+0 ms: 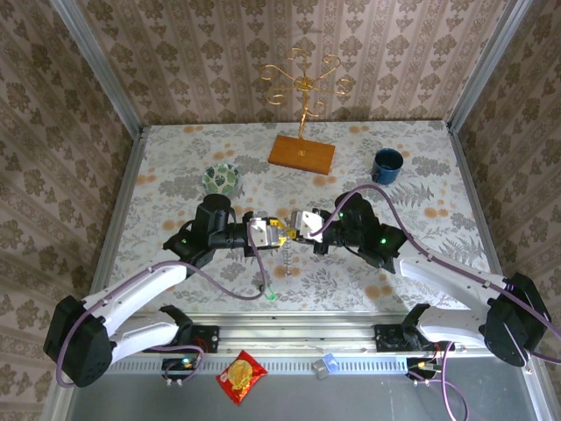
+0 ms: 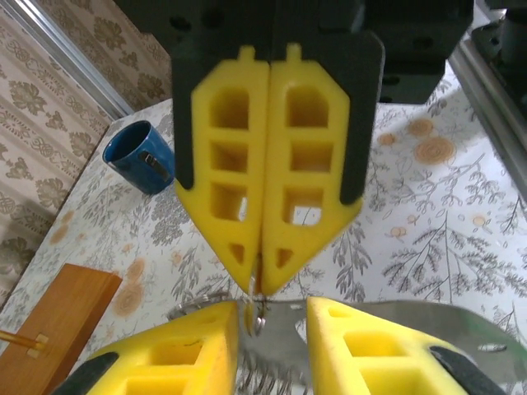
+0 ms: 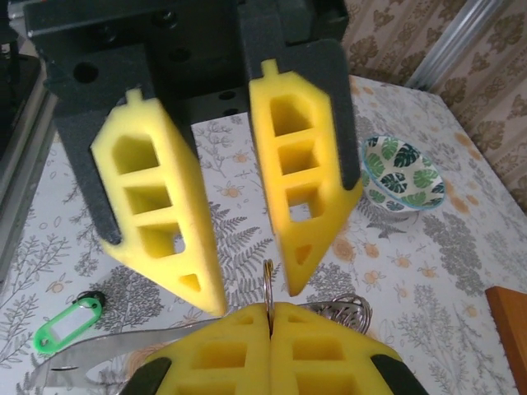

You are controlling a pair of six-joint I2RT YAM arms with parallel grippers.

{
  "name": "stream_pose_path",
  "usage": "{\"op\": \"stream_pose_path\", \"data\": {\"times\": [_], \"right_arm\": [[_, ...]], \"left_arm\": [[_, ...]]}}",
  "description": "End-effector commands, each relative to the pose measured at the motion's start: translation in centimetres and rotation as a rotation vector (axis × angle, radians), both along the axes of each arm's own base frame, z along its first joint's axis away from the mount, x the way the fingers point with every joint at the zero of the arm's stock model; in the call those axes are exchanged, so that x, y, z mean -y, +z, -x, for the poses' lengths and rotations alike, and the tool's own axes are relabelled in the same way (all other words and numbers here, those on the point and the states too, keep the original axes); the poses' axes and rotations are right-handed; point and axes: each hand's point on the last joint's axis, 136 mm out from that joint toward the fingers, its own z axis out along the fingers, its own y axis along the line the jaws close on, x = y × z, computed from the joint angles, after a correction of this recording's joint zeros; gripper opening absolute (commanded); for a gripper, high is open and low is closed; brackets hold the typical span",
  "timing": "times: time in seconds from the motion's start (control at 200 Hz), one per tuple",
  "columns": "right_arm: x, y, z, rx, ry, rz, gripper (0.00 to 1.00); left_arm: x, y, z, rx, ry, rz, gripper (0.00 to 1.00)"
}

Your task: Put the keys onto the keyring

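Handover step, apparently: right gripper (image 3: pixel 270 311) jaws clamp the keyring (image 3: pixel 268 276); left gripper (image 3: pixel 254 298) jaws stand apart astride it; next, close squarely on the ring.

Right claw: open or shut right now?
Shut. In the right wrist view the right claw has its yellow fingers pressed together, no gap, pinching the thin keyring at their tips.
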Motion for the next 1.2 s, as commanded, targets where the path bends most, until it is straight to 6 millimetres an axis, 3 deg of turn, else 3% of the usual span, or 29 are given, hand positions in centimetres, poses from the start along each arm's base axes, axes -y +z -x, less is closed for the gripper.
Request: {"op": "stream_pose_path", "data": {"times": [0.0, 0.315, 0.43, 0.535, 0.62, 0.77, 1.195], "right_arm": [[-0.8, 1.2, 0.6, 0.028, 0.060, -0.004, 0.00], [-1.1, 1.2, 1.1, 0.018, 0.082, -0.002, 0.00], [-0.9, 1.0, 1.1, 0.017, 0.076, 0.000, 0.00], [0.0, 0.2, 0.6, 0.035, 0.027, 0.009, 0.22], [0.9, -0.8, 0.3, 0.030, -0.004, 0.026, 0.27], [1.6, -2.0, 0.7, 0.009, -0.005, 0.057, 0.27], [0.7, -1.7, 0.4, 0.001, 0.014, 0.036, 0.19]], "left_arm": [[0.5, 0.2, 0.9, -0.041, -0.047, 0.041, 0.24], [0.5, -0.3, 1.0, -0.053, -0.054, 0.019, 0.00], [0.5, -0.5, 0.7, -0.043, -0.042, 0.016, 0.00], [0.4, -0.7, 0.7, -0.031, -0.031, 0.018, 0.00], [0.3, -0.8, 0.8, -0.028, -0.029, 0.026, 0.00], [0.4, -1.0, 1.0, -0.040, -0.037, 0.041, 0.00], [0.8, -1.1, 1.5, -0.085, -0.066, 0.063, 0.00]]}}
